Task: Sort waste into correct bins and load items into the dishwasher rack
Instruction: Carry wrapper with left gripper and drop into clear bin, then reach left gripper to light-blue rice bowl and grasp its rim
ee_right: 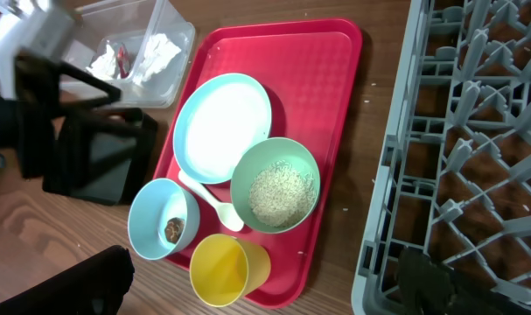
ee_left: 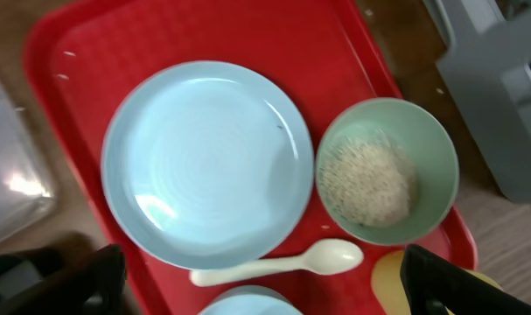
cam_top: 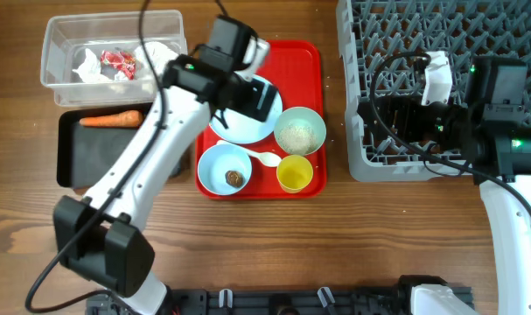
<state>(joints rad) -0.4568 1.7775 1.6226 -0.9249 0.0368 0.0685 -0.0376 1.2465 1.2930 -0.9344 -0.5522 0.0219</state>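
Overhead view: the left end effector point(ee_left: 263, 254) is held above the pale blue plate point(cam_top: 241, 129) on the red tray point(cam_top: 296, 61), which lies at the middle of the desk point(cam_top: 20, 262). In the left wrist view its fingers are seen spread wide, with nothing between them. The right end effector point(ee_right: 261, 258) is held over the near side of the dishwasher rack point(cam_top: 396, 35), which sits at the right edge toward the far corner; its fingers are likewise spread and empty.

The napkin point(cam_top: 90, 66) and red wrapper point(cam_top: 118, 59) are found in the clear tub point(cam_top: 48, 39) at the far left corner, and the carrot point(cam_top: 110, 119) in the black tray point(cam_top: 90, 157) just nearer along the left edge. Rice point(cam_top: 299, 135) is left in one bowl point(cam_top: 300, 114), a brown lump point(cam_top: 234, 178) in the other bowl point(cam_top: 214, 162); the spoon point(cam_top: 265, 158) and yellow cup point(cam_top: 294, 172) are beside them on the tray. No dish is seen in the rack.

The plate pickup is judged to be the step in hand. Since the plate lies flat, the end effector would need to be lowered at the rim, one finger worked under the edge, and the spoon just beside the near rim avoided.
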